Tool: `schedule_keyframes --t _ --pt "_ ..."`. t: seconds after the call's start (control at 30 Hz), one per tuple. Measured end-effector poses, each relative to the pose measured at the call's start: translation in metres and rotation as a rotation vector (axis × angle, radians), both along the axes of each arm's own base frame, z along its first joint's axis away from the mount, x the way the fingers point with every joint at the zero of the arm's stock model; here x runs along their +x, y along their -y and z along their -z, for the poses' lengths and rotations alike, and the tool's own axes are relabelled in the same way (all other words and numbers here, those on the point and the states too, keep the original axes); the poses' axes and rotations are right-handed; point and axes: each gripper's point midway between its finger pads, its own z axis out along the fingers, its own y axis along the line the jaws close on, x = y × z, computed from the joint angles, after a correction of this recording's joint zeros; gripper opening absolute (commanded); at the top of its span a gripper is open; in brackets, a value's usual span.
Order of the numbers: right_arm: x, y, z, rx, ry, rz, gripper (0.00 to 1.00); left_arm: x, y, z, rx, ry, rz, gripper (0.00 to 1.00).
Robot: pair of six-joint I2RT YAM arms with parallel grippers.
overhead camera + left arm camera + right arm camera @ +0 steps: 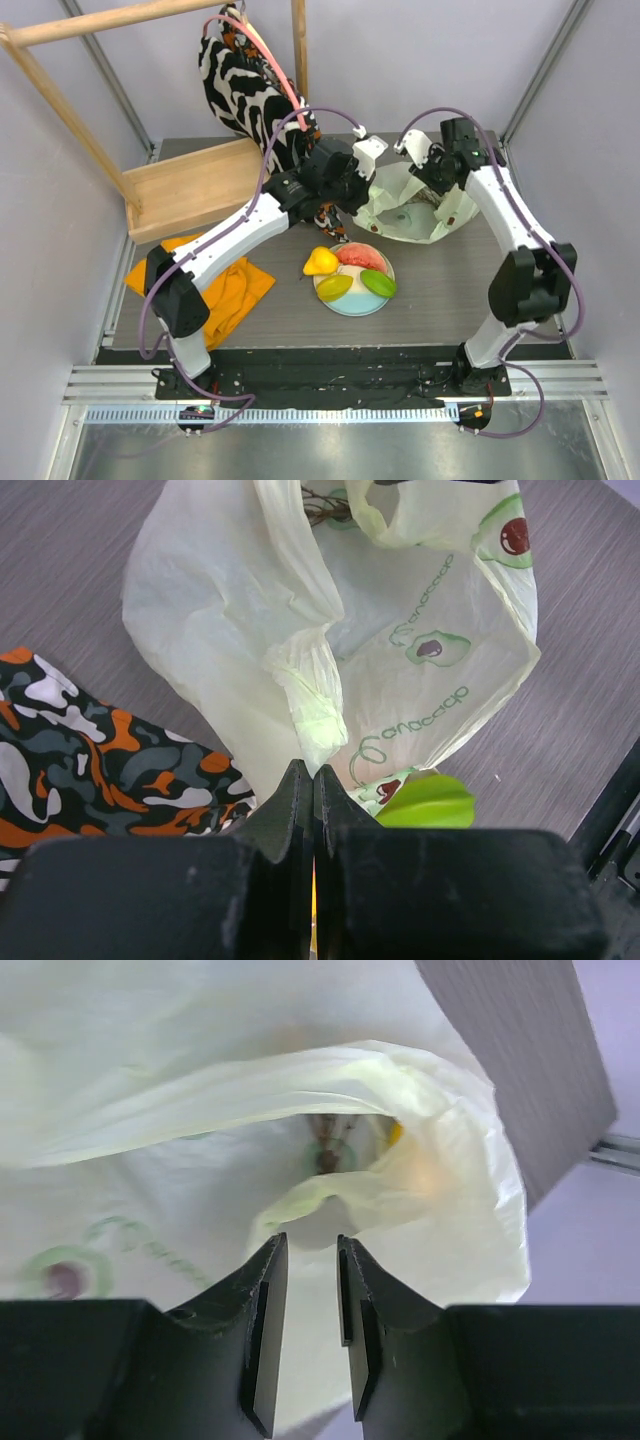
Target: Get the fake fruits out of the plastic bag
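Nearest on the bench (450, 290), the white-and-blue plate (352, 311) already carries four fake fruits: a yellow pear (320, 262), a watermelon slice (362, 254) and two green ovals (378, 283). An orange cloth (240, 285) lies to its left. Just beyond, the plastic bag (412, 212) is held up with its mouth open. The left claw (313, 780) is pressed together, apparently nipping the bag's left edge beside a camouflage cloth (90, 730). The right claw (310, 1250) stands at the bag's mouth with a narrow slit between its fingers and a fold of the rim just ahead of them. Deep inside show a brownish stemmed piece (328, 1152), probably the grape bunch, and a yellow speck.

The danger is that those fingers catch film instead of fruit, so the bag lifts or drags toward the plate. The mouth could also collapse if the left nip slips. The drooping rim blocks the way in. Farther left sits a wooden tray (190, 190), and farthest hangs the zebra-patterned bag (235, 75).
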Motion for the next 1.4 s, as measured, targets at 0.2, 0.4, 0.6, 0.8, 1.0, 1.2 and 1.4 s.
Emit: schedule_keyframes --t 0.2,0.4,0.6,0.8,1.0,1.2,1.4 --pt "-0.045 -0.033 -0.017 0.203 -0.070 -0.039 0.33 -0.004 0.005 0.005 0.008 -0.008 0.012 0.00" --pt "-0.058 -0.036 0.016 0.231 -0.176 0.010 0.34 -0.004 0.006 0.005 0.008 -0.008 0.013 0.00" --pt "-0.020 -0.021 0.051 0.134 -0.214 0.105 0.37 0.000 0.002 0.003 0.019 0.006 -0.010 0.00" --pt "0.002 -0.014 0.100 0.102 -0.276 0.201 0.39 0.023 0.005 -0.079 -0.086 0.145 -0.045 0.00" --pt "0.058 0.005 0.106 0.038 -0.138 0.342 0.44 0.038 -0.007 -0.186 -0.266 0.337 -0.092 0.00" --pt "0.133 0.044 0.051 -0.013 0.155 0.481 0.49 0.045 -0.014 -0.200 -0.245 0.421 -0.095 0.00" --pt "0.138 0.090 -0.001 -0.022 0.312 0.612 0.50 0.055 -0.025 -0.202 -0.188 0.483 -0.129 0.00"
